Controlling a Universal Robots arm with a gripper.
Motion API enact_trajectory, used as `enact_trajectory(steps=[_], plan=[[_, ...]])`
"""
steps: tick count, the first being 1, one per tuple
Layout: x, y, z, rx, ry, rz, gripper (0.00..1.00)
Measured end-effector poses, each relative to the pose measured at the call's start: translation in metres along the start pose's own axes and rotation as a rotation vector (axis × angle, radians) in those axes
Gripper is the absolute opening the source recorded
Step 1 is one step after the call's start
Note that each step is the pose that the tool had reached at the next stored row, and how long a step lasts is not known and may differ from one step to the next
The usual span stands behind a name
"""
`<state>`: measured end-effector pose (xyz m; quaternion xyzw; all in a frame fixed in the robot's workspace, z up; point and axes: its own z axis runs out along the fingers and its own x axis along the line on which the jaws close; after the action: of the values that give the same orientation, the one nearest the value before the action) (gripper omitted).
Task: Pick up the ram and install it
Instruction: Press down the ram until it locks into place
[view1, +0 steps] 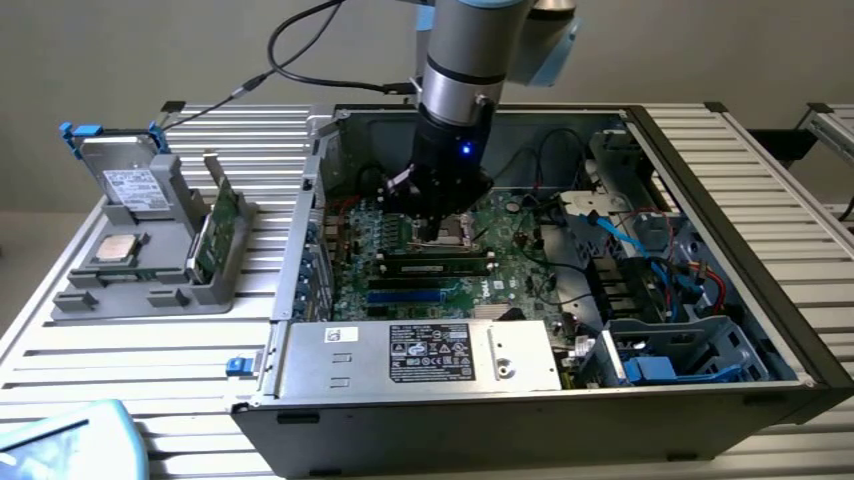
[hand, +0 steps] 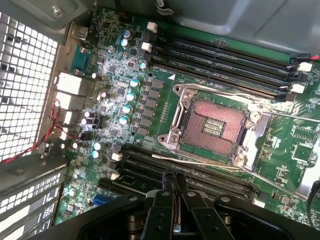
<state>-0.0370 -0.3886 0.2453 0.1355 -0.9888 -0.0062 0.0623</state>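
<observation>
One ram (view1: 430, 265) seated in a motherboard (hand: 150, 100) slot, closed empty pincer (hand: 173, 182) just above it.

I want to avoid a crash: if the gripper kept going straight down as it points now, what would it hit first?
Most likely the ram seated in its slot on the motherboard, right under the shut gripper; depth is hard to judge.

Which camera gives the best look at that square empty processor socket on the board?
The wrist view: the processor socket sits unobstructed, with its metal frame and pinkish contact field plain to see. In the exterior view the arm and gripper hang right over that part of the motherboard, so little of the socket can be made out.
</observation>
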Motion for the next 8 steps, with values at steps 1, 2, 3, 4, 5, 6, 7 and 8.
enact_trajectory(steps=[1, 2, 3, 4, 5, 6, 7, 8], plan=[[0.0, -0.0018, -0.0013, -0.0001, 0.0, 0.0, 0.11], [0.0, -0.004, -0.0025, 0.0001, 0.0001, 0.0, 0.11], [0.0, -0.0062, -0.0036, 0.0, 0.0, 0.0, 0.11], [0.001, -0.0082, -0.0045, -0.0001, 0.0, 0.0, 0.11], [0.001, -0.0104, -0.0057, 0.0, 0.0001, 0.0, 0.11], [0.002, -0.0124, -0.0068, 0.0001, 0.0001, 0.0, 0.11], [0.003, -0.0141, -0.0079, 0.0001, 0.0001, 0.0, 0.11], [0.003, -0.0149, -0.0089, 0.0001, 0.0002, 0.0, 0.11]])
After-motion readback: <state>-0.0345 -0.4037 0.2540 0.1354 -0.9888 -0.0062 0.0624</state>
